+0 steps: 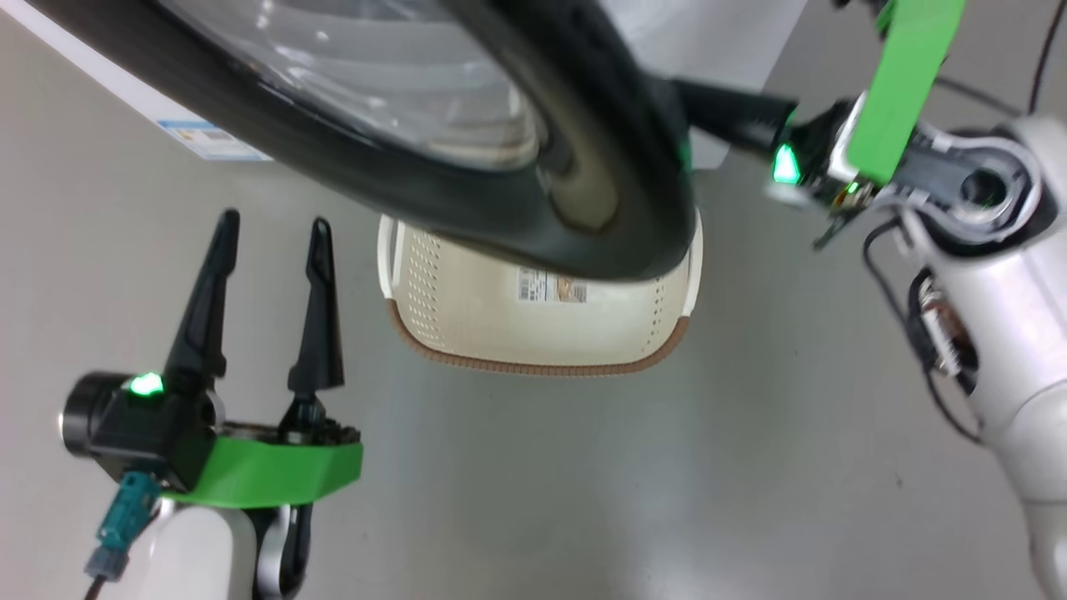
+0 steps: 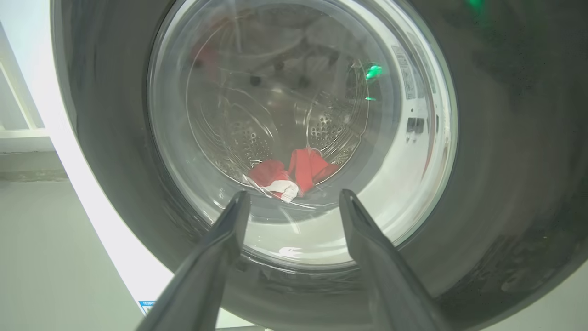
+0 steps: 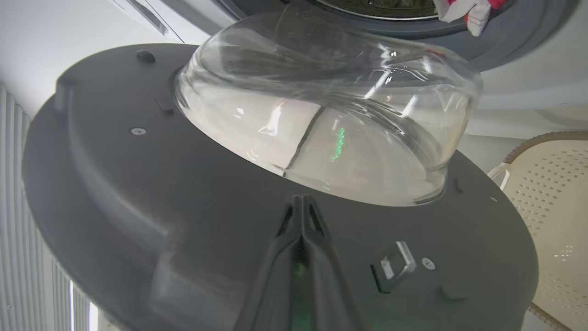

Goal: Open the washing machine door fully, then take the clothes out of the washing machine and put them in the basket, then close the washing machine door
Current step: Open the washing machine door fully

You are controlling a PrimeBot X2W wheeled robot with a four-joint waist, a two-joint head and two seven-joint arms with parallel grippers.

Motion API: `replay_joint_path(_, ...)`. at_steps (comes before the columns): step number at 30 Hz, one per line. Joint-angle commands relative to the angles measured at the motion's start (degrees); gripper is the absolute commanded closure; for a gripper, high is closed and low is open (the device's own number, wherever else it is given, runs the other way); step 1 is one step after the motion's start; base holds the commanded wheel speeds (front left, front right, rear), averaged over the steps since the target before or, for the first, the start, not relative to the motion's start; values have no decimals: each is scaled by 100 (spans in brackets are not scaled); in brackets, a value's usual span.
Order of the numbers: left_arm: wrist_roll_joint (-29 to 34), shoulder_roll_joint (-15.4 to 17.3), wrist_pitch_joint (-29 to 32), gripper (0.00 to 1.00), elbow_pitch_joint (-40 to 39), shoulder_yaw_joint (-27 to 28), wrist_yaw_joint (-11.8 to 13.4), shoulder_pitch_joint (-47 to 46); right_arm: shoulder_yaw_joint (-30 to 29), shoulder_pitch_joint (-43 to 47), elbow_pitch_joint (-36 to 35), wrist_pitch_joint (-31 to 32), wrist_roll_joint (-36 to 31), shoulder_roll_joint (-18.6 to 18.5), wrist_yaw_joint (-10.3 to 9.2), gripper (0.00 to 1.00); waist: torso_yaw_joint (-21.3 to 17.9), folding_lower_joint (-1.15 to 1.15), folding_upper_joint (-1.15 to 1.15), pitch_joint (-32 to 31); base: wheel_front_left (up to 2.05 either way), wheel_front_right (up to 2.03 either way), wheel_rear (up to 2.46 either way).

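The washing machine door hangs partly open, its black rim and glass bowl close before me. My right gripper is shut, its tips against the door's dark inner face just below the glass; in the head view the right gripper reaches in behind the door's edge. Low on the left, my left gripper is open and holds nothing. Its wrist view looks between its own fingers through the glass at the red clothes in the steel drum. The cream basket stands on the floor under the door.
The white washing machine with its blue sticker fills the upper left. A metal latch hook sticks out of the door's inner face. The grey rubber ring and the basket's rim lie beyond the door. Grey floor surrounds the basket.
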Motion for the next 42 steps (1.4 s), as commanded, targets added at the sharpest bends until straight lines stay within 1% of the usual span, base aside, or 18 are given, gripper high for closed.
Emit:
replay_joint_path(1,-62,115,-28,0,-101,188,28,134,70,200,-240,53,-84,169,30,100,67,0,0,-155,0,0,0)
replay_joint_path(9,-162,115,-28,0,53,214,-27,369,262,904,-442,294,-221,424,30,100,288,0,0,-666,0,0,0)
replay_joint_path(17,-212,115,-28,0,267,233,-22,671,274,1322,-230,629,-174,560,30,100,606,0,0,-1231,0,0,0)
replay_joint_path(24,-251,115,-28,0,426,214,-29,903,238,1607,-55,802,-163,712,30,100,971,0,0,-1644,0,0,0)
replay_joint_path(25,-251,115,-28,0,426,214,-29,903,238,1607,-55,802,-163,712,30,100,971,0,0,-1644,0,0,0)
replay_joint_path(42,-345,115,-28,0,620,155,-83,1135,314,1811,408,865,-286,966,30,100,1925,0,0,-2021,0,0,0)
